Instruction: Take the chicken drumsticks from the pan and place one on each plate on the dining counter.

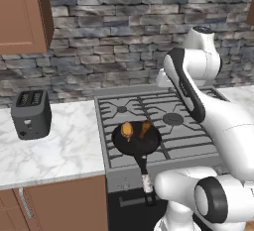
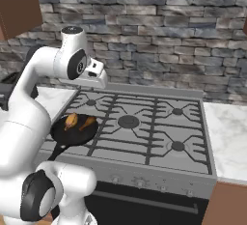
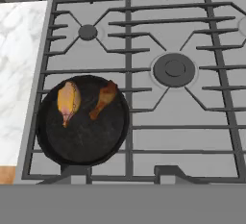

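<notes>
The round black pan (image 3: 84, 136) sits on the front left burner of the stove, its long handle (image 1: 146, 175) pointing out over the front edge. Two chicken drumsticks lie side by side in it: a golden one (image 3: 67, 102) on the left and a browner one (image 3: 103, 99) on the right. In the base views they show as orange pieces (image 1: 127, 131) (image 2: 88, 121) in the pan (image 2: 75, 131). My gripper (image 3: 120, 172) hangs high above the stove, looking down, its fingertips (image 3: 74, 172) apart with nothing between them. The plates and the dining counter are out of view.
The gas stove (image 2: 144, 127) has dark grates and several burners. A dark toaster (image 1: 31, 113) stands on the marble worktop (image 1: 64, 145) to its left. More worktop (image 2: 231, 132) lies to the right. A stone wall and a wood cabinet (image 1: 22, 14) stand behind.
</notes>
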